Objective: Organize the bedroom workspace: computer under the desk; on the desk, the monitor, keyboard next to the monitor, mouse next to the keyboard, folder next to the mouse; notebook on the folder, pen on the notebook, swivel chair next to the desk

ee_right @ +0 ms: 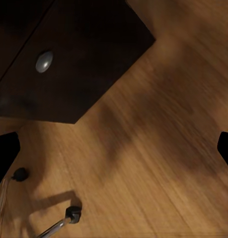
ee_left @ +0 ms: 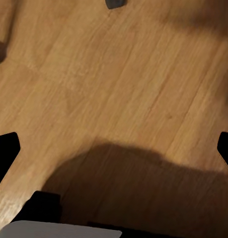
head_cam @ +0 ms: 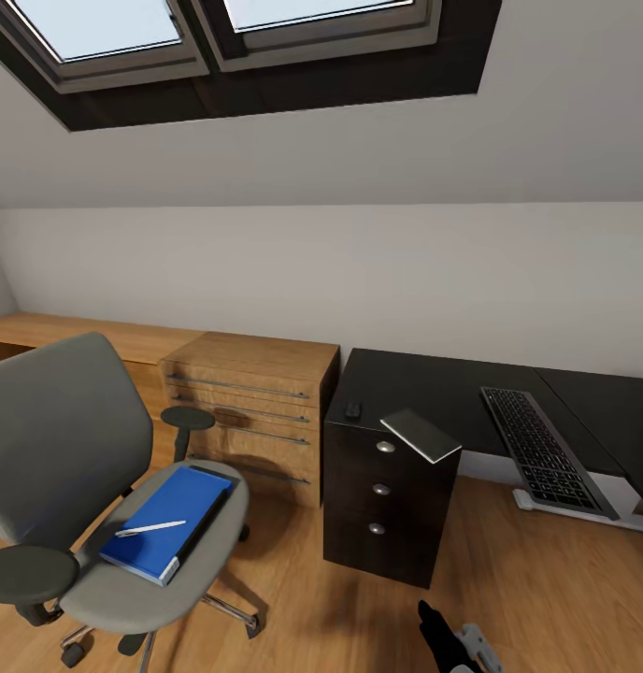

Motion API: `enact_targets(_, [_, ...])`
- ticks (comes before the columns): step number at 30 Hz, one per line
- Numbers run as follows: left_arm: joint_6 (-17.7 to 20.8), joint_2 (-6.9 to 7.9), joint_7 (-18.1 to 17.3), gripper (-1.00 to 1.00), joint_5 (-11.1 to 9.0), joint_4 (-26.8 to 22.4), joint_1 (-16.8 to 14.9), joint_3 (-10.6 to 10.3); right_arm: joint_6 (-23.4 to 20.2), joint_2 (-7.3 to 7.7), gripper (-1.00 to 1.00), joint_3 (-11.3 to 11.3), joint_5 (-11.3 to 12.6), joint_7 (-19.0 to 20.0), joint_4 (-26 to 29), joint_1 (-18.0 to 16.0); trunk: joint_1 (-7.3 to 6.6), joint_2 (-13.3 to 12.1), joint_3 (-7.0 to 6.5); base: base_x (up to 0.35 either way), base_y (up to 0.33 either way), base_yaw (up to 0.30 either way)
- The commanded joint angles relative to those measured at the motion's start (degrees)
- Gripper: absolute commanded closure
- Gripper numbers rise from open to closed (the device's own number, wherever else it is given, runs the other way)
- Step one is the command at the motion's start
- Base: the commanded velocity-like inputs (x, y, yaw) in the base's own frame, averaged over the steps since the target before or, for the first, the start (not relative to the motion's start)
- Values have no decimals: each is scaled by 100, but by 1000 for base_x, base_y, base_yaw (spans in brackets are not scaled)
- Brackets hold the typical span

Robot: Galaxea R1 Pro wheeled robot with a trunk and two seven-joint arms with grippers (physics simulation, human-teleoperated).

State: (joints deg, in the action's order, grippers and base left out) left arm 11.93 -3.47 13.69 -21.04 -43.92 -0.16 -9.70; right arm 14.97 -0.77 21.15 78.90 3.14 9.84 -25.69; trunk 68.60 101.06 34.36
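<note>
While stopped on the wood floor [head_cam: 546, 598] short of the furniture, noted from the left:

Swivel chair [head_cam: 69, 449] at left, on casters, likely to roll if nudged. Blue folder [head_cam: 167, 522] flat on the seat, white pen [head_cam: 150, 529] lying across its cover.

Folder judged light, stiff, slick-faced; best pinched at the near edge by the seat front. Pen judged light and apt to roll; worth lifting first.

Low wood cabinet [head_cam: 256, 393] just beside the desk [head_cam: 424, 379]. Open floor between chair and drawers [head_cam: 382, 495].

Grey notebook [head_cam: 421, 435] on the desk corner above the drawers, one corner past the edge: thin, easy to grip there, easy to knock off. Small dark item [head_cam: 353, 409] near it.

Keyboard [head_cam: 544, 451] at right, near end jutting over the front edge.

Left gripper [ee_left: 114, 148] spread wide, empty, over bare floor. Right gripper [ee_right: 114, 148] likewise spread and empty, low by the drawers.
</note>
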Motion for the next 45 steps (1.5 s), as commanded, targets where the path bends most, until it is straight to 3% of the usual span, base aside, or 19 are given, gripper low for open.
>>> enact_targets(1, [-90, 16, 47, -100, -63, 10, -2, -23, 34, 4, -100, 28, 63, 30, -17, -6, 0, 3, 6, 0, 0, 0])
enact_targets(17, [-188, 22, 55, -100, -67, 114, -2, -23, 125, -10, -100, 40, 64, 29, -363, -4, 0, 3, 6, 0, 0, -15])
enact_targets(25, [-190, 22, 55, -100, -67, 120, -2, -23, 686, -12, -100, 46, 56, 29, -368, -6, 0, 3, 6, 0, 0, -213])
enact_targets(36, [-359, 22, 51, -100, -72, 155, -2, -23, 898, -13, -100, 70, 40, 29, -369, -5, 0, 3, 6, -101, 0, -264])
enact_targets(45, [-378, 22, 52, -100, -74, 164, -2, -23, 1005, -11, -100, 65, -466, 28, -469, -4, 0, 3, 6, -194, 0, -266])
